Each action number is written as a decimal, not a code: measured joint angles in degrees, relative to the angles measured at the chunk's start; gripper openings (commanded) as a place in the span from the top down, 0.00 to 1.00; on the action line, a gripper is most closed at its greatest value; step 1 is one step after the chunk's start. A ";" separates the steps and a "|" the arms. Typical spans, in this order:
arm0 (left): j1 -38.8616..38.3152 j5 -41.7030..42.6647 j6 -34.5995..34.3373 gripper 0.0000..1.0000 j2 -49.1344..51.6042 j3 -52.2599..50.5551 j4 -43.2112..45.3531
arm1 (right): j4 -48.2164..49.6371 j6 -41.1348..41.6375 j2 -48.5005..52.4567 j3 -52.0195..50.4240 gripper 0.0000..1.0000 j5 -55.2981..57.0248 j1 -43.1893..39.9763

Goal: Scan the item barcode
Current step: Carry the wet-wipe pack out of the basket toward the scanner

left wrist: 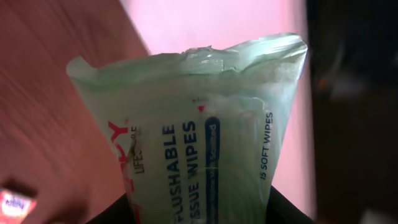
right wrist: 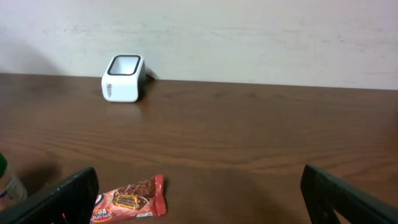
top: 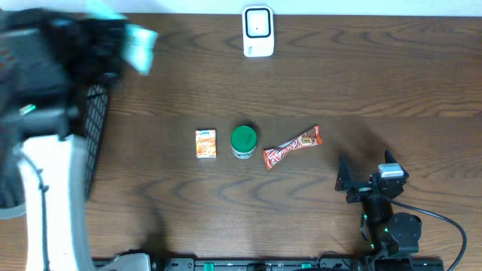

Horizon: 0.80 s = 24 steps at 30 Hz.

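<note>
Two arms are seen at the brown table (top: 376, 83). A green pack of wipes (left wrist: 199, 143) is gripped at one end by the left gripper (left wrist: 202, 214), its jaws partly closed. The pack is held up at the far left, well apart from the white scanner (top: 257, 31). The right gripper (top: 367, 179) is spread wide with nothing in it. A small orange box (top: 205, 143), a green-lidded tub (top: 243, 141) and a red snack bar (top: 292, 147) are laid in a row.
</note>
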 measured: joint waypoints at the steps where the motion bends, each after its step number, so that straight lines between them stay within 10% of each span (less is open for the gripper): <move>1: -2.56 -0.22 1.49 0.55 1.16 0.00 -0.02 | 0.00 0.02 0.00 0.00 0.01 0.00 0.00; 24: -35.63 -16.61 20.68 0.54 30.97 0.00 6.21 | -0.02 0.02 0.00 0.00 0.01 -0.02 0.00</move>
